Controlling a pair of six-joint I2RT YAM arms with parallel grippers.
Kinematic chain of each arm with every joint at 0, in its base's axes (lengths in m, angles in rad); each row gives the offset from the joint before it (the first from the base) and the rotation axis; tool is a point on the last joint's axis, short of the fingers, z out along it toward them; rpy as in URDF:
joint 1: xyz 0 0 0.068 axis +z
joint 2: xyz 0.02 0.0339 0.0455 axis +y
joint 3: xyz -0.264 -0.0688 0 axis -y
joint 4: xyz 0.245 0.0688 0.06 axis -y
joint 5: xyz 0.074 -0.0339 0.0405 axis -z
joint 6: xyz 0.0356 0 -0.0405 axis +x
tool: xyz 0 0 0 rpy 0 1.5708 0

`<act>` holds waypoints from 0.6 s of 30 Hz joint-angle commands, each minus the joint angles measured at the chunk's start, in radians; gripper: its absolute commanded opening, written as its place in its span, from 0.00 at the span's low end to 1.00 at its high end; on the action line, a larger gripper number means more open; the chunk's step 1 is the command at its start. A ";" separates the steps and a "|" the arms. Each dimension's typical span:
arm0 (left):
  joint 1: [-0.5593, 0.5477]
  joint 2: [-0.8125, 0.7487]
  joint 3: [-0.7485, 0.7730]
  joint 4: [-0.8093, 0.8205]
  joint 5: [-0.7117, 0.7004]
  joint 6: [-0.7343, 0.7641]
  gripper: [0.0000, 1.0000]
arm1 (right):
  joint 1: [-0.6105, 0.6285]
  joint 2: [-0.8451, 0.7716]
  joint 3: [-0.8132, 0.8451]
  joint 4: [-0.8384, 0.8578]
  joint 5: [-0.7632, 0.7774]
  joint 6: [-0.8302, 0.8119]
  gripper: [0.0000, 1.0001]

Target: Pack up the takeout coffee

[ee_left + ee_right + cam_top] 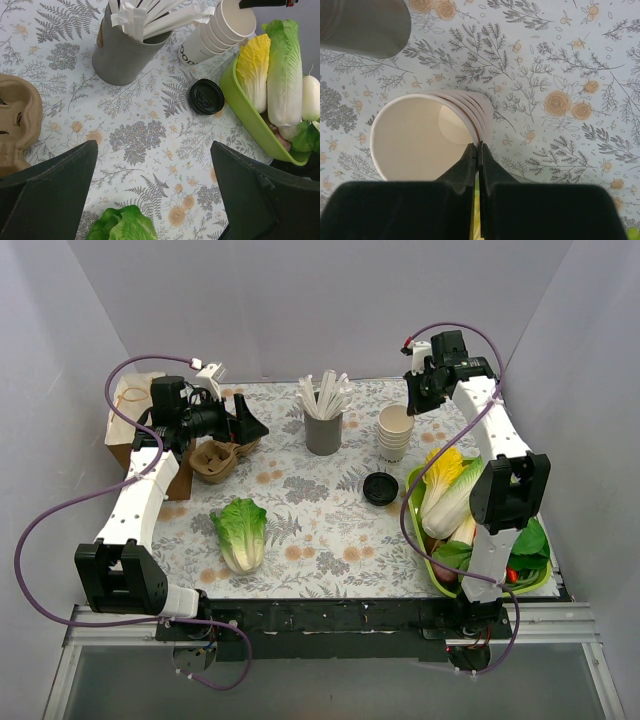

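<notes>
— Top external view: where is the black lid [380,488]?
— It lies on the table [310,530], right of the grey cup [323,430], nearer the arm bases.
— And the pincers?
— The left gripper [154,150] is released, left of the grey cup. The right gripper [477,145] is clenched at the cup stack [420,135] rim, just right of it.

Surface [320,510]: floral-print covering, viewed from above with 12 o'clock at the far edge.

- 12 o'clock: grey cup [323,430] of white sticks, upright.
- 1 o'clock: stack of cream cups [395,432].
- 3 o'clock: round black lid [380,488], just beside the green tray [409,515] of vegetables at 4 o'clock.
- 7 o'clock: lettuce head [241,532].
- 10 o'clock: cardboard cup carrier [213,460], next to a brown container [125,425] (bag or box, undetermined).
</notes>
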 commanded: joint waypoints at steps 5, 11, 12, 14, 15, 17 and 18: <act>-0.002 -0.002 0.011 0.013 0.016 -0.003 0.98 | -0.041 -0.063 0.073 -0.021 -0.027 -0.008 0.01; -0.002 0.003 0.012 0.011 0.025 -0.008 0.98 | -0.099 -0.053 0.091 -0.047 -0.159 0.006 0.01; -0.002 0.003 0.014 0.013 0.025 -0.008 0.98 | -0.119 -0.030 0.117 -0.061 -0.229 0.030 0.01; -0.002 0.001 0.012 0.013 0.028 -0.008 0.98 | -0.147 -0.020 0.116 -0.060 -0.259 0.070 0.01; -0.002 0.001 0.008 0.011 0.029 -0.008 0.98 | -0.157 -0.016 0.110 -0.057 -0.285 0.075 0.01; -0.002 0.000 0.003 0.011 0.028 -0.008 0.98 | -0.217 -0.002 0.112 -0.049 -0.469 0.117 0.01; -0.002 -0.002 0.001 0.011 0.029 -0.010 0.98 | -0.234 0.009 0.110 -0.028 -0.549 0.175 0.01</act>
